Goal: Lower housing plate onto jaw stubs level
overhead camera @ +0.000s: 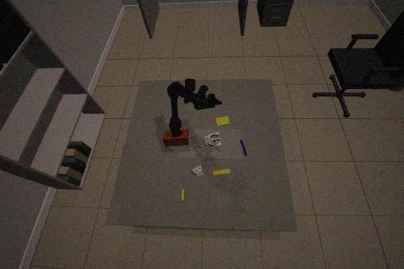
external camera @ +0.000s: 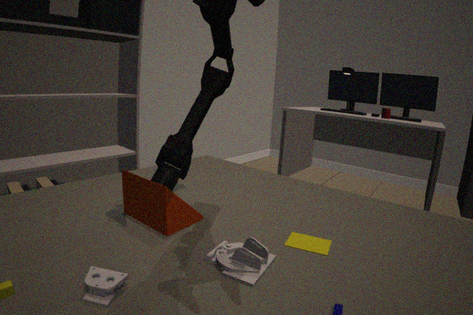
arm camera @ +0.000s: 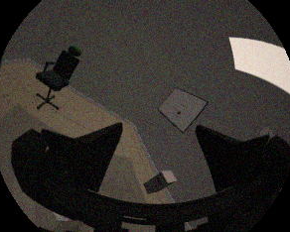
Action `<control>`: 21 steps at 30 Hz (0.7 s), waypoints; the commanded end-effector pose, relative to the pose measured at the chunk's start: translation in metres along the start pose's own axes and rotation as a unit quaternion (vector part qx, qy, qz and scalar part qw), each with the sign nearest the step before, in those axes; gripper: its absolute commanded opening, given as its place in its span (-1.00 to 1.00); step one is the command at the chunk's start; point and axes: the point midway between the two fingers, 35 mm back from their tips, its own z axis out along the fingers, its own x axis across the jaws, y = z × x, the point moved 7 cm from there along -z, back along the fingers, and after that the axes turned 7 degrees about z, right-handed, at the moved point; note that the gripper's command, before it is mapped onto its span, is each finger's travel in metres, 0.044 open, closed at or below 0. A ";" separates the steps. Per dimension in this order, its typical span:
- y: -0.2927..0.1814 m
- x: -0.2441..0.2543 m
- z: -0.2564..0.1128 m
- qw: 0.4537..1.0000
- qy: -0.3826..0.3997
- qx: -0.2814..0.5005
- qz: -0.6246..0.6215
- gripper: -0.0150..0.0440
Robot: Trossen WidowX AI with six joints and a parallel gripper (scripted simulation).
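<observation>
Housing plate (overhead camera: pixel 197 170) (external camera: pixel 105 279), seemingly the pale two-holed part, lies near-left of the jaw assembly (overhead camera: pixel 213 140) (external camera: pixel 244 260), unmounted; claw (arm camera: pixel 160 128) is open and empty, aloft, and picking the plate up appears next, requiring descent.

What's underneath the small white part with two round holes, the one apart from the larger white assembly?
A thin pale piece shows at the near lower edge of the two-holed part. The rest underneath is covered by the part itself and cannot be seen.
</observation>
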 end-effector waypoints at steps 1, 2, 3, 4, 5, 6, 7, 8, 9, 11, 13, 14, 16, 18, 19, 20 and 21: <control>-0.024 -0.008 0.012 0.999 -0.005 0.037 0.023 1.00; -0.029 -0.009 0.014 0.999 -0.006 0.045 0.028 1.00; -0.034 -0.011 0.017 0.998 -0.007 0.053 0.034 1.00; -0.039 -0.012 0.019 0.997 -0.008 0.061 0.039 1.00; -0.044 -0.013 0.021 0.997 -0.009 0.069 0.044 1.00; -0.049 -0.015 0.023 0.996 -0.009 0.077 0.050 1.00; -0.054 -0.016 0.025 0.995 -0.010 0.085 0.055 1.00; -0.059 -0.017 0.026 0.994 -0.011 0.094 0.060 1.00; -0.064 -0.018 0.028 0.993 -0.012 0.102 0.065 1.00; -0.074 -0.020 0.032 0.990 -0.014 0.118 0.075 1.00; -0.084 -0.022 0.035 0.987 -0.016 0.134 0.085 1.00; -0.089 -0.023 0.036 0.986 -0.017 0.142 0.090 1.00; -0.099 -0.025 0.039 0.982 -0.018 0.158 0.100 1.00; -0.109 -0.027 0.041 0.978 -0.021 0.174 0.111 1.00; -0.114 -0.027 0.042 0.976 -0.022 0.181 0.117 1.00; -0.119 -0.028 0.043 0.974 -0.023 0.188 0.123 1.00; -0.124 -0.029 0.044 0.972 -0.024 0.195 0.129 1.00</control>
